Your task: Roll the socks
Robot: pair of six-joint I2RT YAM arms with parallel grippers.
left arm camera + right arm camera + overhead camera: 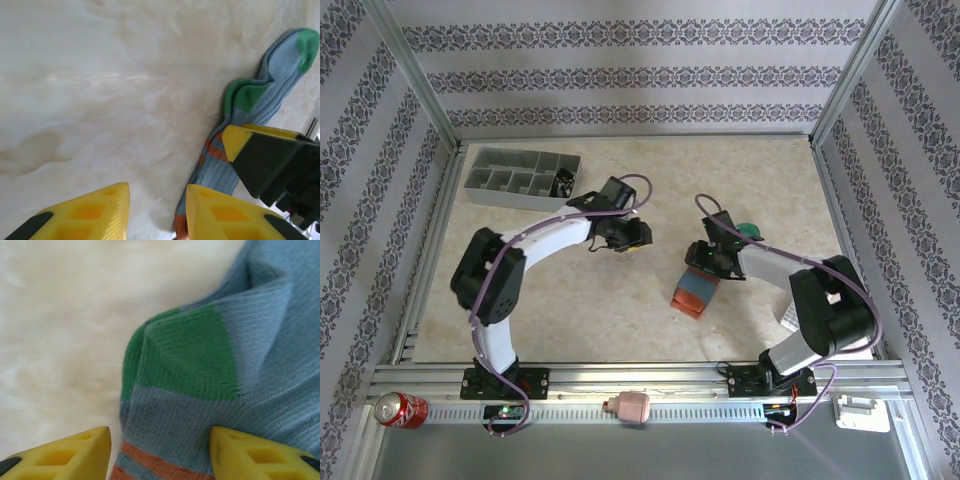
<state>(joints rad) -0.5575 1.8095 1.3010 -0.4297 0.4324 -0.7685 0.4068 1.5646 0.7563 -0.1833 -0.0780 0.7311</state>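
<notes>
Yellow fingers (65, 452) of the right gripper (157, 440) stood spread, straddling the blue-grey sock (200, 355) just below its green heel patch. One finger was beside the sock's edge over bare table and the other over the ribbed cloth. Orange-red stripes crossed the sock between them. Nothing was pinched.

From above, that right gripper (705, 262) sat over the middle of the sock (698, 290). The sock lay right of the table's (570, 300) middle, its orange-red cuff toward the arm bases and its teal toe just past the gripper.

To its left, well apart, the left gripper (628, 238) hung over bare table. In its own wrist view the left gripper (157, 189) was parted, with only table surface between the fingers. The sock (270, 85) ran along the right side of that view, toe at the top, with the right gripper's yellow tip against it.

A grey divided tray (517, 176) sat at the far left corner. A red can (398, 410) stood on the front rail.
</notes>
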